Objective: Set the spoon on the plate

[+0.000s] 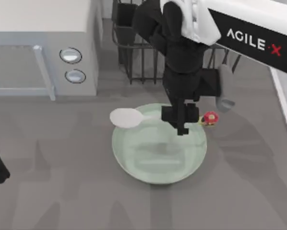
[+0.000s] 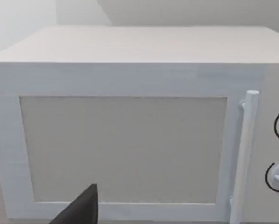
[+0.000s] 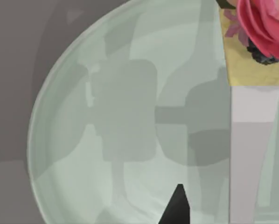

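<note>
Grey surface carries the round, glossy mint-green plate (image 1: 158, 158). Above its far rim hangs the white spoon (image 1: 126, 118), its oval bowl jutting past one side and its red ornament past the other. Directly above the plate the right claw (image 1: 183, 119) hangs over the slim handle; whether its fingers are parted or clamped, I cannot tell. Judged step: placing, so next comes releasing and lifting clear. The arm reads "AGILE·X". The left arm sits parked well off from the plate.

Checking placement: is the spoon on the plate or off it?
Off it: the spoon is above the plate's far rim, bowl overhanging left, ornament right. The right end effector covers its handle; grip unclear.
</note>
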Motion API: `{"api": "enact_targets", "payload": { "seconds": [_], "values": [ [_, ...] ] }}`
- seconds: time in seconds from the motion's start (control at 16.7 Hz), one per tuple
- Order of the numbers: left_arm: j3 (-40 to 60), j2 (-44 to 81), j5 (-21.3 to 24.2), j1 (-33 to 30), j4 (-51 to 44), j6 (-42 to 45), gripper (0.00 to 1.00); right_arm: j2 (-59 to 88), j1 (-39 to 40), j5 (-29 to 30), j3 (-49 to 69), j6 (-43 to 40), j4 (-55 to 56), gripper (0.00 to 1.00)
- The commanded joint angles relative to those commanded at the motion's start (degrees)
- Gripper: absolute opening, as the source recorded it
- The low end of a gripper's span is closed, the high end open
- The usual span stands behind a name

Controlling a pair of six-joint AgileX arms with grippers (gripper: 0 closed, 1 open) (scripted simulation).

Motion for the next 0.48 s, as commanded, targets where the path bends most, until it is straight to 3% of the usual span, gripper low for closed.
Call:
{"api": "enact_targets", "payload": {
  "seconds": [0.48],
  "values": [
    [0.0, 0.0, 0.0, 0.0, 0.0, 0.0, 1.0, -2.04, -1.5, 0.19, -1.69, 0.04, 0.07, 0.0]
  ]
}}
